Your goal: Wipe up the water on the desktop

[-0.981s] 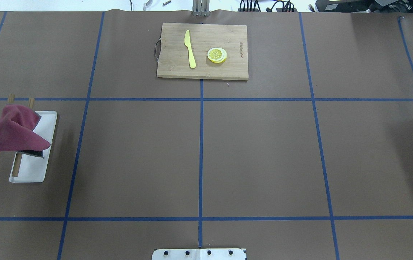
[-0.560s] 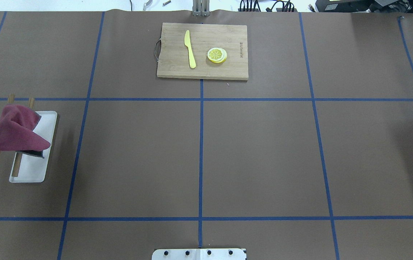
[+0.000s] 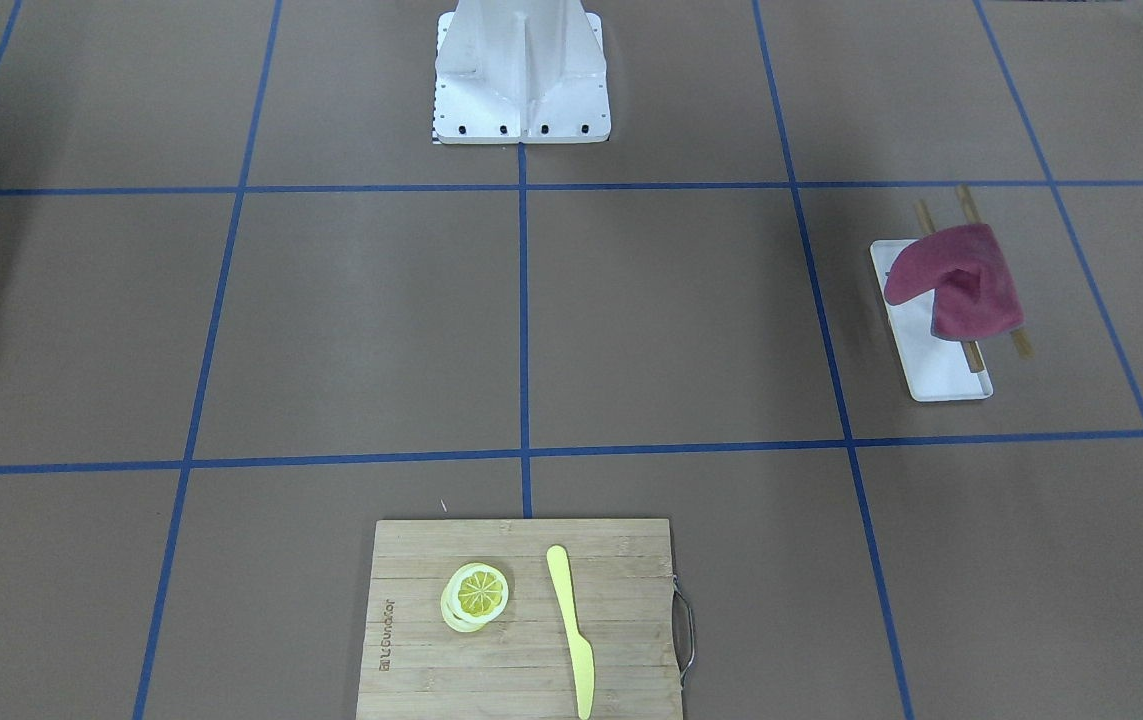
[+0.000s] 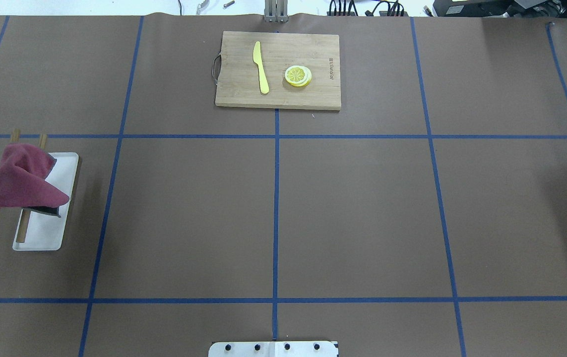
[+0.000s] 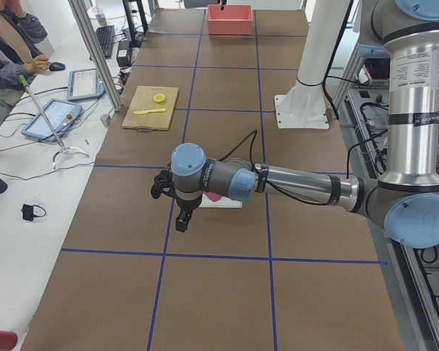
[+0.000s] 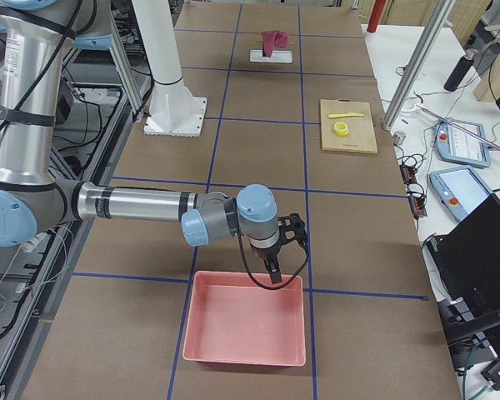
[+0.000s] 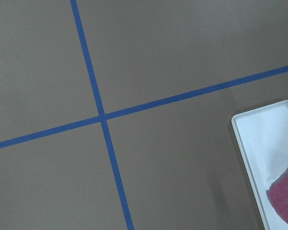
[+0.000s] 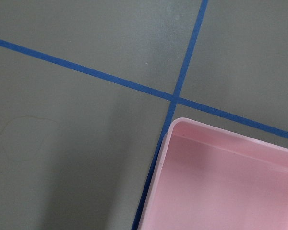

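The desktop (image 4: 362, 213) is a matte brown surface with blue tape lines; I see no clear puddle on it. The right wrist view shows a faint ring-shaped mark (image 8: 24, 139) on the surface. A dark red cloth (image 4: 23, 176) hangs over a wooden rack above a white tray (image 4: 40, 233) at the left. My left gripper (image 5: 181, 219) hangs over the desktop just beside that tray; I cannot tell whether it is open or shut. My right gripper (image 6: 271, 271) hangs over the near rim of a pink bin (image 6: 246, 325); I cannot tell its state either.
A bamboo cutting board (image 4: 278, 69) with a yellow knife (image 4: 261, 67) and a lemon slice (image 4: 297, 76) lies at the far middle. A white stand's base plate (image 3: 521, 100) stands at the near middle edge. An operator (image 5: 11, 44) sits beyond the far table side.
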Available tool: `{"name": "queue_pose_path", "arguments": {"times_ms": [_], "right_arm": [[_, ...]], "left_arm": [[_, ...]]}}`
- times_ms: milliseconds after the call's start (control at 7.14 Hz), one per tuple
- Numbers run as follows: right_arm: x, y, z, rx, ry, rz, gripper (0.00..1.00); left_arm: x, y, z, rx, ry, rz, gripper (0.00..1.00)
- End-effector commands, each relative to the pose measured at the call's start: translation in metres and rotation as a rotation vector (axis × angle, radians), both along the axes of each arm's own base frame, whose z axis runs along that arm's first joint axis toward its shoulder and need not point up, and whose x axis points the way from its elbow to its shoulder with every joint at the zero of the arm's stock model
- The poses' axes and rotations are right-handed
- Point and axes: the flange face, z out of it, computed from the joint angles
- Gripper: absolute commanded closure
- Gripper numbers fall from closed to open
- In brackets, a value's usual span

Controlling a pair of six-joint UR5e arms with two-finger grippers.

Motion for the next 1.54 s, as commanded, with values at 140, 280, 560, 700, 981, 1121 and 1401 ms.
{"name": "queue_pose_path", "arguments": {"times_ms": [140, 280, 560, 700, 981, 1121, 1401], "right_arm": [[-0.001, 0.002, 0.002, -0.012, -0.014, -0.001, 0.0], [-0.001, 0.003, 0.002, -0.01, -0.017, -0.002, 0.0], [-0.001, 0.007, 0.001, -0.01, -0.021, -0.005, 0.0], [-0.002, 0.007, 0.0, -0.01, -0.031, -0.009, 0.0], [-0.003, 0.008, -0.001, -0.011, -0.044, -0.012, 0.0], [-0.002, 0.009, 0.001, -0.014, -0.044, -0.011, 0.0], [-0.002, 0.009, 0.003, -0.014, -0.042, -0.015, 0.0]], "left_arm": [[0.0, 0.0, -0.009, 0.024, 0.003, 0.001, 0.02], [0.002, 0.0, -0.022, 0.03, 0.021, -0.007, 0.02], [0.057, -0.007, -0.081, -0.116, 0.092, -0.113, 0.02], [0.086, -0.007, -0.122, -0.154, 0.13, -0.147, 0.02], [0.126, 0.003, -0.161, -0.244, 0.161, -0.206, 0.02], [0.167, -0.001, -0.173, -0.299, 0.122, -0.271, 0.03], [0.205, 0.002, -0.184, -0.409, 0.116, -0.366, 0.03]]}}
